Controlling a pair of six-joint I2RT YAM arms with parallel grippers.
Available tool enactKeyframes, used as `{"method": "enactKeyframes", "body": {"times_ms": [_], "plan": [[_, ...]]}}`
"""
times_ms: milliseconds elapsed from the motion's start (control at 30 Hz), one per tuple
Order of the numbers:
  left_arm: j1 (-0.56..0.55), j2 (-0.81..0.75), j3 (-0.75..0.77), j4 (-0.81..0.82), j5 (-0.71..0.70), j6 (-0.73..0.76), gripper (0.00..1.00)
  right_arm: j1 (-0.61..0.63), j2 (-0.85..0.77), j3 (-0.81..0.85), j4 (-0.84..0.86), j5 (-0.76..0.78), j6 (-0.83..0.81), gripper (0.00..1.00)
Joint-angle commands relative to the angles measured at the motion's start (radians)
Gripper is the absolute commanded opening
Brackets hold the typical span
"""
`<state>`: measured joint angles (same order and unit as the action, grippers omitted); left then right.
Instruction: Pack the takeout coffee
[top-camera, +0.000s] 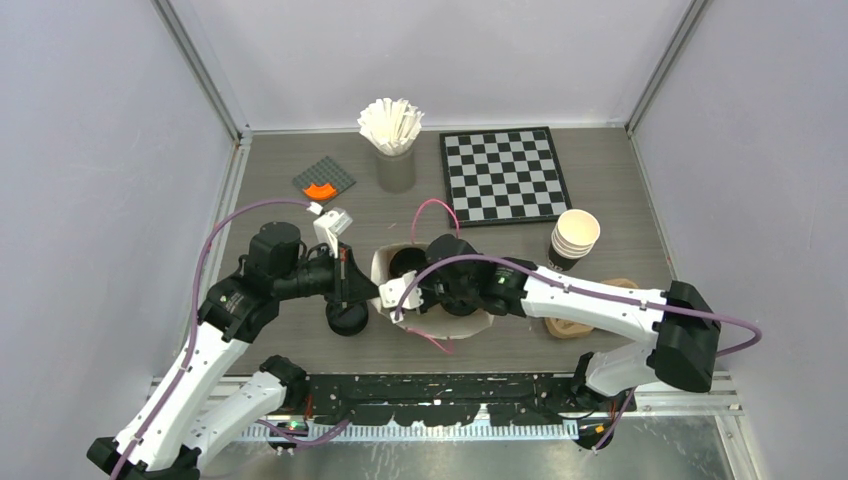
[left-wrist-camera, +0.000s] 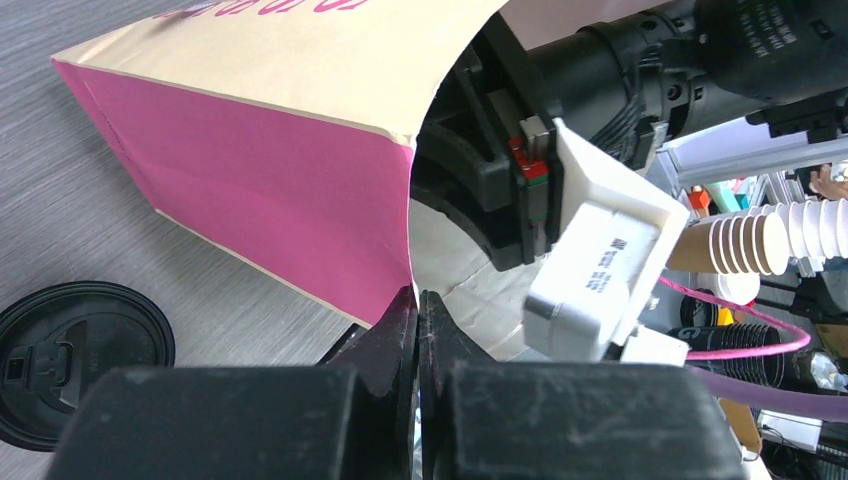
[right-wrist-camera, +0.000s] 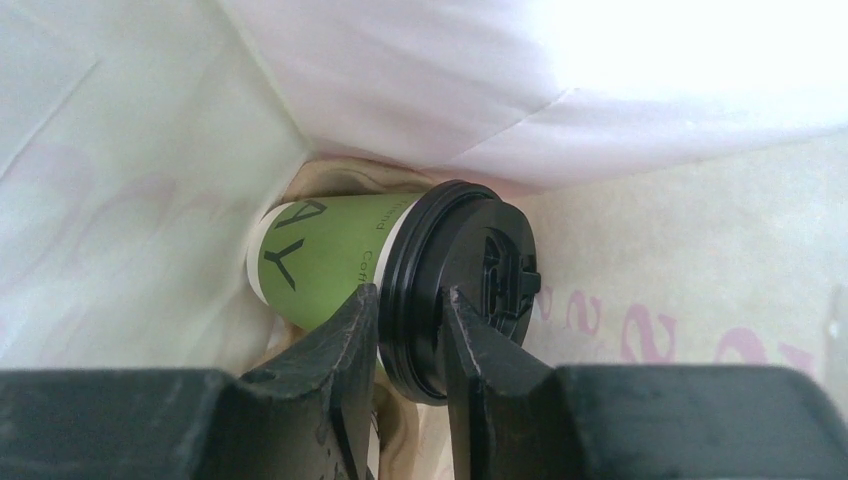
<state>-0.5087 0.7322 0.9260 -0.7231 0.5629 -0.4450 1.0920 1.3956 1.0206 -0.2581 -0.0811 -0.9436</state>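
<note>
The takeout coffee (right-wrist-camera: 320, 250) lies tilted on its side deep inside the paper bag (right-wrist-camera: 130, 200), green wall toward the bottom and black lid (right-wrist-camera: 485, 275) facing the opening. The right claw (right-wrist-camera: 408, 305) is closed on it, one finger on each side of the lid's rim. We judge that this rim hold is what lets the arm reach so far down the narrow bag. Something brown shows beneath the cup, but we cannot tell what it is. Outside, the left claw (left-wrist-camera: 418, 305) is pinched shut on the bag's open edge where the cream face meets the pink side, apparently to hold the mouth wide and steady for the other arm. A second black lid (left-wrist-camera: 80, 360) rests on the surface (top-camera: 620, 200) just beside the bag; we cannot tell whether a cup sits under it. The brown carrier (top-camera: 565, 328) lies off to the right, apart from the bag.
</note>
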Motion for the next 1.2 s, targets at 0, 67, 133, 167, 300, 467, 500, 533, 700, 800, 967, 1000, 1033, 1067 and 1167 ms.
{"method": "enactKeyframes", "body": {"times_ms": [0,67,133,167,300,467,500,533,700,800,967,1000,1033,1067,1167], "plan": [[-0.002,-0.011,0.009,0.0,-0.018,0.006,0.0,0.006,-0.079,-0.004,-0.009,-0.042,-0.01,0.0],[-0.002,-0.006,0.011,-0.003,-0.033,0.002,0.0,0.005,-0.093,-0.001,-0.024,-0.051,-0.019,0.0],[-0.002,0.0,0.019,-0.01,-0.046,-0.002,0.0,0.006,-0.108,0.002,-0.033,-0.063,-0.021,0.0],[-0.002,0.004,0.023,-0.015,-0.054,-0.006,0.0,0.006,-0.115,0.004,-0.037,-0.072,-0.021,0.0],[-0.002,0.028,0.045,-0.049,-0.083,-0.023,0.0,0.015,-0.128,0.027,-0.072,-0.077,-0.027,0.0],[-0.002,0.057,0.07,-0.074,-0.112,-0.052,0.0,0.02,-0.142,0.071,-0.133,-0.073,-0.03,0.0],[-0.002,0.063,0.077,-0.078,-0.12,-0.062,0.0,0.021,-0.147,0.079,-0.142,-0.072,-0.03,0.0],[-0.002,0.074,0.087,-0.087,-0.127,-0.071,0.0,0.02,-0.154,0.085,-0.149,-0.068,-0.031,0.0],[-0.002,0.135,0.141,-0.126,-0.143,-0.091,0.0,0.021,-0.173,0.129,-0.175,-0.036,-0.02,0.0],[-0.002,0.172,0.184,-0.147,-0.148,-0.098,0.0,0.021,-0.186,0.147,-0.179,-0.026,-0.018,0.0],[-0.002,0.217,0.239,-0.171,-0.151,-0.105,0.0,0.021,-0.189,0.166,-0.184,-0.007,-0.024,0.0],[-0.002,0.223,0.247,-0.176,-0.153,-0.106,0.0,0.02,-0.188,0.169,-0.177,-0.002,-0.024,0.0],[-0.002,0.228,0.254,-0.183,-0.157,-0.107,0.0,0.021,-0.189,0.172,-0.168,0.01,-0.023,0.0],[-0.002,0.234,0.264,-0.191,-0.158,-0.109,0.0,0.021,-0.189,0.176,-0.162,0.017,-0.024,0.0],[-0.002,0.25,0.283,-0.209,-0.168,-0.128,0.0,0.02,-0.188,0.199,-0.154,0.018,-0.022,0.0]]}}
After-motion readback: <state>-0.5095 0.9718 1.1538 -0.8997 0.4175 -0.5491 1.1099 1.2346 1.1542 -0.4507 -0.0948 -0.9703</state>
